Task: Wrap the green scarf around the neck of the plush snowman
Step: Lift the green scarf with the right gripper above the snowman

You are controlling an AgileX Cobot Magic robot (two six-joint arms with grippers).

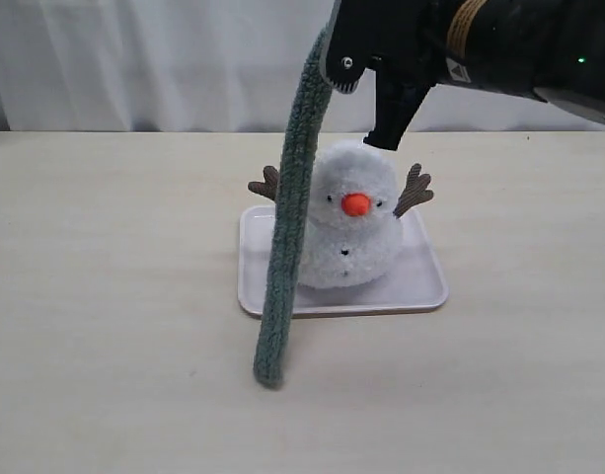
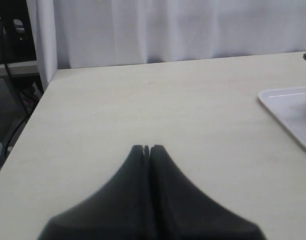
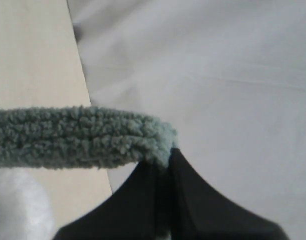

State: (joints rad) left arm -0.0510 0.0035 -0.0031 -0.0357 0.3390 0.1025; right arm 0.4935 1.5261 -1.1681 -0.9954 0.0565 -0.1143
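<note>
Right gripper [image 3: 167,159]: pressed together on one end of the green scarf [image 1: 292,217], pinching just the tip of the strip.
Why held so: lifted by its end, the scarf hangs at full length. I'd judge that leaves a free tail to carry round the snowman, not a heap to untangle.
Scarf relative to right gripper: it drops almost straight down from the gripper. Its lower end reaches about to the bench [image 1: 105,296], and I cannot tell whether it rests there.
Plush snowman [image 1: 356,232]: below the right gripper, upright on a white tray [image 1: 420,286], facing the room. The hanging scarf passes in front of one twig arm and along the side of the body.
Snowman's neck [image 1: 376,225]: bare, well under the gripper, with the scarf beside it and nothing wrapped round it yet.
Left gripper [image 2: 147,149]: pressed together on nothing, over bare bench, with the tray's corner off to one side. It looks parked out of the way.
</note>
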